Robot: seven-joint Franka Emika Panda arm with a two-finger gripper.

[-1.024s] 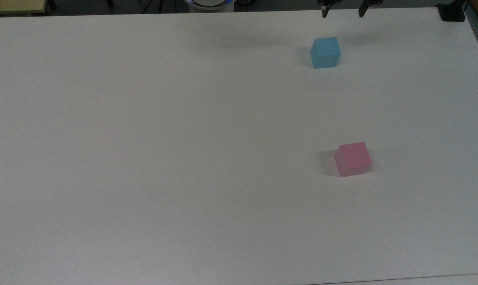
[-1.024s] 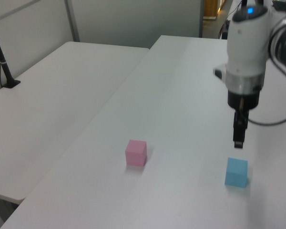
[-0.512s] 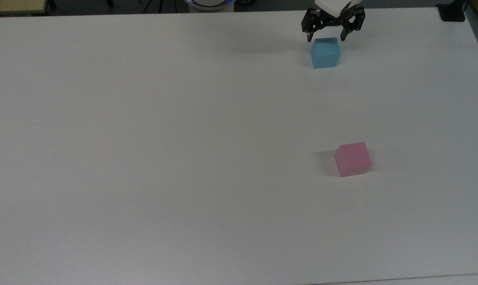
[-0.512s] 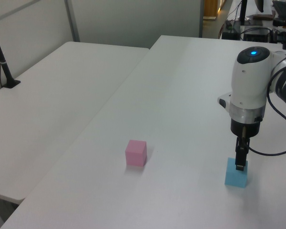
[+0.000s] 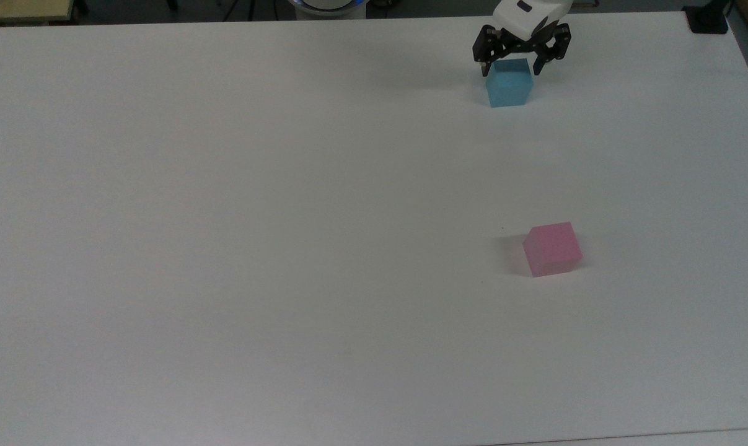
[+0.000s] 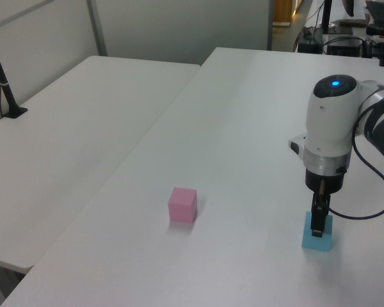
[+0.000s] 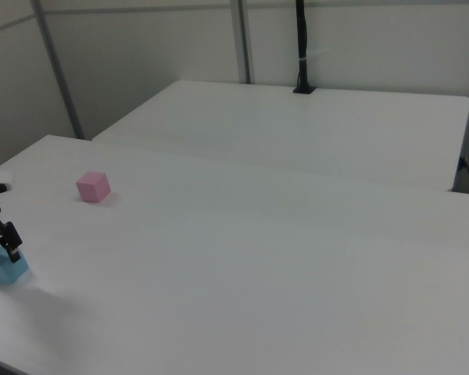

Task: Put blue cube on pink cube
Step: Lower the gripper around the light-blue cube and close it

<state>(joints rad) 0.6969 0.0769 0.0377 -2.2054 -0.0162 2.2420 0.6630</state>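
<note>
Grasp step: hand (image 5: pixel 511 64) spread astride blue cube (image 5: pixel 509 87); next, pinch, lift, carry onto pink cube (image 5: pixel 552 249).

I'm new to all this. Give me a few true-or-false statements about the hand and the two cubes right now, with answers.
1. The blue cube sits on top of the pink cube. False: both rest on the table, well apart.
2. The hand is at the blue cube, a finger on either side. True.
3. The hand's fingers are pressed together. False: they are spread wider than the cube.
4. In the top view, the pink cube lies lower in the picture than the blue cube. True.
5. The blue cube is lifted off the table. False: it rests on the table.
</note>
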